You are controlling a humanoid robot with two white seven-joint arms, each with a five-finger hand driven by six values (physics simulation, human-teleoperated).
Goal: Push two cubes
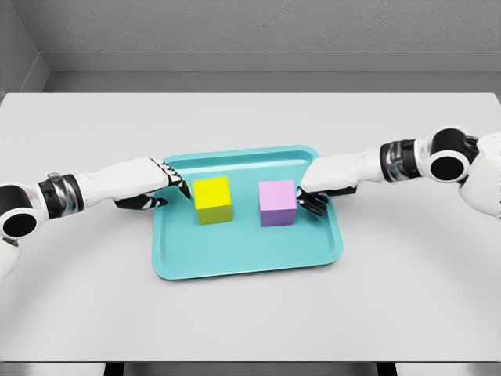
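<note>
Reaching in from either side of a pale grey tabletop (250, 313), the humanoid robot's two white arms close on a teal tray (235, 258) that carries a yellow cube (213, 200) and a pink cube (277, 203) side by side with a clear gap between them. At the tray's left rim, the left hand (160, 188) sits with its dark fingers (182, 188) loosely extended and grasping nothing, their tips just beside the yellow cube's left face. Over the tray's right edge, the right hand (321, 194) has its fingers (310, 204) relaxed and empty, touching or all but touching the pink cube's right face.
</note>
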